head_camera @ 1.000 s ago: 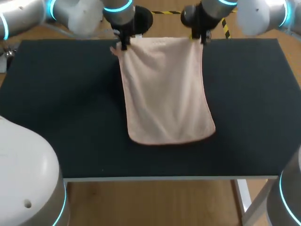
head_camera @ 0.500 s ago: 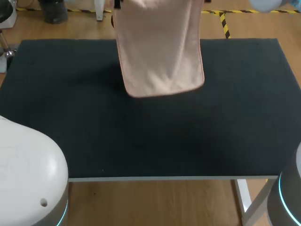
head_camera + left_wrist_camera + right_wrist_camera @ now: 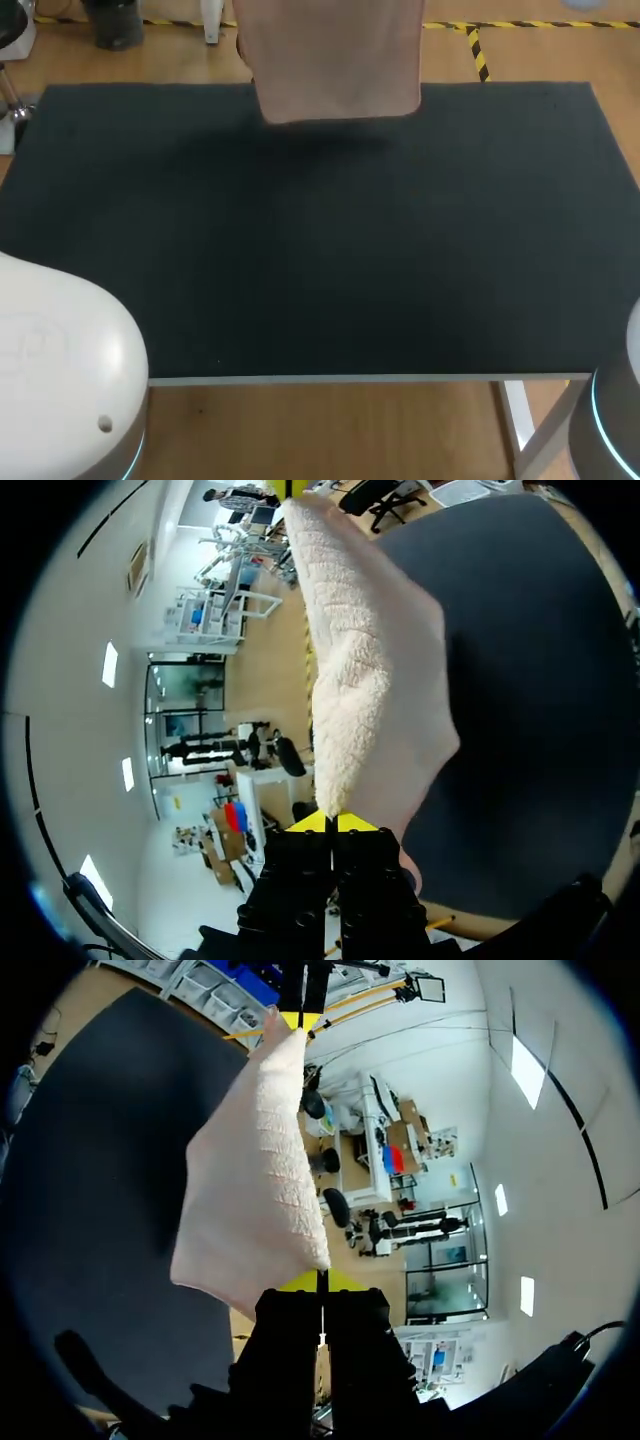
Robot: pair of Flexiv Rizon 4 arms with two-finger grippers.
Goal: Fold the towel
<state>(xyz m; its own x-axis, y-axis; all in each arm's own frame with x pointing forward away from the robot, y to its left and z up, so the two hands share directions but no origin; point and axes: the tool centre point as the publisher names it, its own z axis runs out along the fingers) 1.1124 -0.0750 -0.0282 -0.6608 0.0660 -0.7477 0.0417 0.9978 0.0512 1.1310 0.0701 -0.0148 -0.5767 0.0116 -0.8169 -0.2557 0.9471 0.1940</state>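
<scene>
Broad rectangular table (image 3: 300, 260) with a flat, matte black top, stretching from far left to far right across the head view. Thin white edge (image 3: 350, 379) along the near side, with a slanted white leg (image 3: 514, 408) below the near right corner. Soft, darker shadow (image 3: 300, 150) on the far middle of the top. Same black top spread wide in the left wrist view (image 3: 540, 680) and the right wrist view (image 3: 90, 1160), evenly lit.

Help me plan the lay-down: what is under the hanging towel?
Only bare dark table shows beneath the towel, which hangs above it. The far edge behind the cloth is hidden.
</scene>
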